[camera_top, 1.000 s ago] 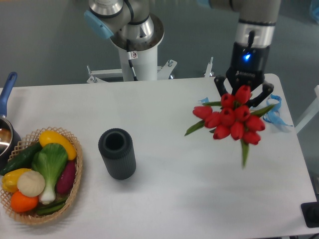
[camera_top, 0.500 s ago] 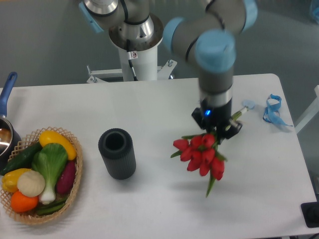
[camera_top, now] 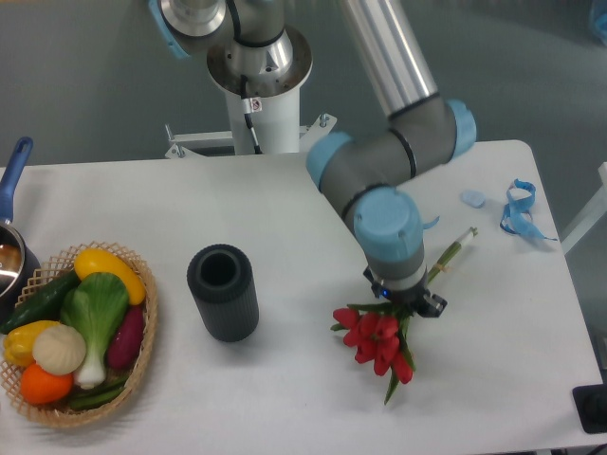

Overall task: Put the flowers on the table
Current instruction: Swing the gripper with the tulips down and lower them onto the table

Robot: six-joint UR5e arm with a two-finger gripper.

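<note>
The arm reaches down over the right half of the table [camera_top: 285, 398]. Its gripper [camera_top: 403, 305] sits low, right above the flowers [camera_top: 377, 339]. The gripper is mostly hidden under the arm's wrist, so it is hard to see the jaws. They seem closed around the bunch where the stems meet the blooms, but this cannot be told for sure.

The red blooms lie in front of the gripper, toward the near edge of the table. A green leaf points down from them. The pale stems stick out the other way, up and to the right, past the wrist. The bunch looks very close to the tabletop, but it is not clear if it touches.

A dark ribbed vase [camera_top: 224, 292] stands upright well to the left of the flowers. A basket [camera_top: 142, 370] of vegetables sits by the left edge. A pot [camera_top: 11, 248] with a blue handle is just behind it. Blue ribbon [camera_top: 517, 209] lies near the far right corner.
</note>
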